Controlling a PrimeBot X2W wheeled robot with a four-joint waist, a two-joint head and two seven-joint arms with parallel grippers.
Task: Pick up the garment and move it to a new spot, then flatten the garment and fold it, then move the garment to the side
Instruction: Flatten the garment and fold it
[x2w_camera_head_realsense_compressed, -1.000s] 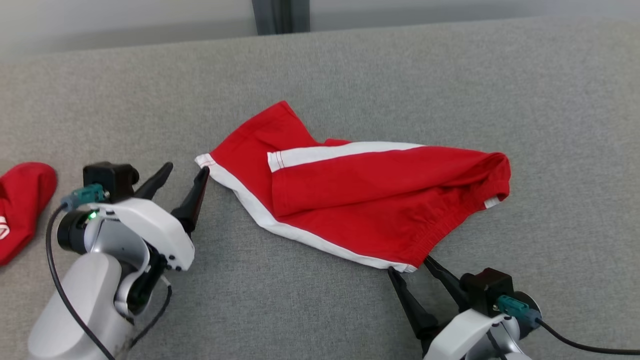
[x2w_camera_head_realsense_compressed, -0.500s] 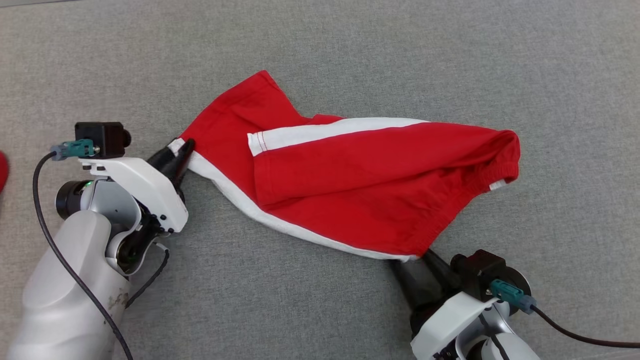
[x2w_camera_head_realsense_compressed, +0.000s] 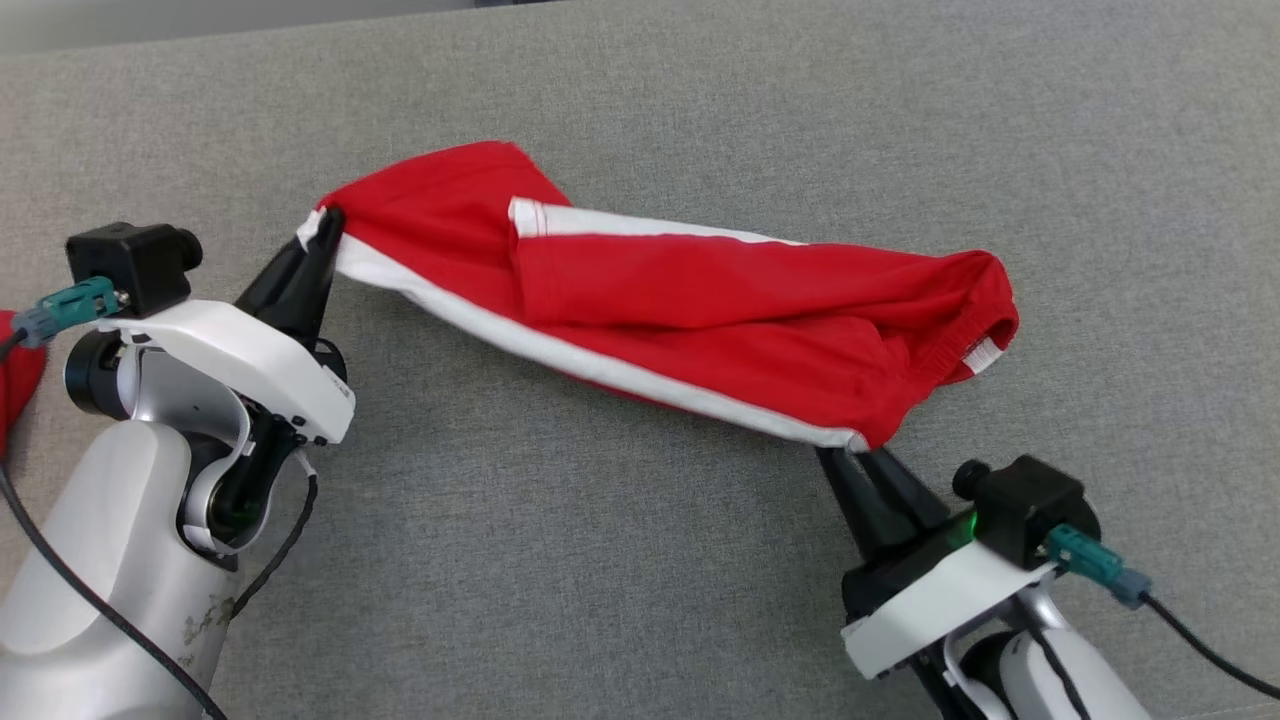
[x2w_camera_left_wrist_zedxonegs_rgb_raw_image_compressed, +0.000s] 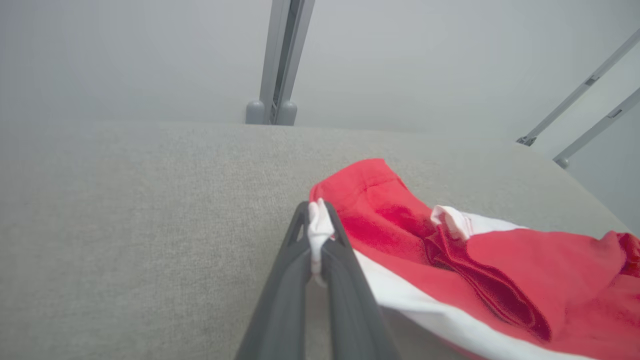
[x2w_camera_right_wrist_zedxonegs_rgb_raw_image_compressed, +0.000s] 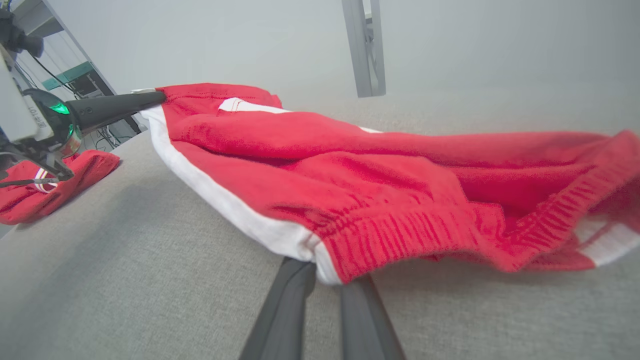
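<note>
1. Since a second ago, both ends of the red white-striped fabric shorts (x2w_camera_head_realsense_compressed: 700, 310) have lifted off the grey upholstered surface (x2w_camera_head_realsense_compressed: 600, 580), and the shorts are stretched between the grippers.
2. Closed tight, the left gripper (x2w_camera_head_realsense_compressed: 322, 228) pinches the hem corner.
3. Closed too, the right gripper (x2w_camera_head_realsense_compressed: 848, 455) holds the waistband corner.

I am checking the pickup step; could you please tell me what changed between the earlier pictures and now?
Both grippers were open beside the red shorts; now the left gripper has closed on the white-trimmed hem corner and the right gripper on the waistband corner, lifting the near edge taut between them. The shorts stay folded over; the other red garment still lies on the grey surface.
</note>
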